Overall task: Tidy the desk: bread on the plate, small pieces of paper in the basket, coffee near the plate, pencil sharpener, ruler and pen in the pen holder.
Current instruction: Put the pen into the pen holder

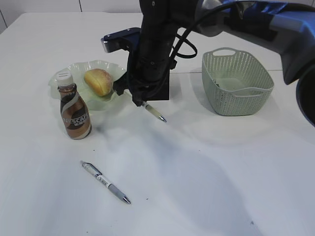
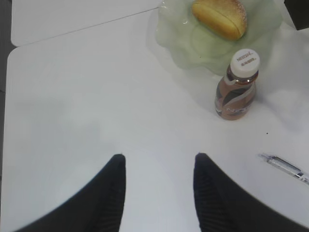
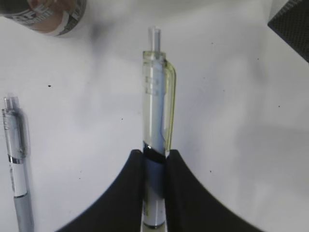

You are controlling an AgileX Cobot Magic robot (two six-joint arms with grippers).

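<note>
My right gripper [image 1: 140, 101] [image 3: 155, 162] is shut on a clear pen with a yellow-green clip [image 1: 155, 112] [image 3: 157, 106], held above the table just in front of the black pen holder [image 1: 164, 92] [image 3: 292, 23]. A second pen, grey and white [image 1: 105, 181] [image 3: 14, 164] [image 2: 286, 167], lies on the table at the front. The bread [image 1: 98, 81] [image 2: 220, 17] lies on the pale green plate [image 1: 69, 74] [image 2: 176, 46]. The coffee bottle [image 1: 74, 110] [image 2: 238, 88] stands upright beside the plate. My left gripper [image 2: 159, 164] is open and empty over bare table. Sharpener and ruler are out of view.
A pale green basket [image 1: 258, 88] stands at the right, with something pale lying inside. My right arm reaches across the middle and hides most of the pen holder. The table is white, with a seam along the back.
</note>
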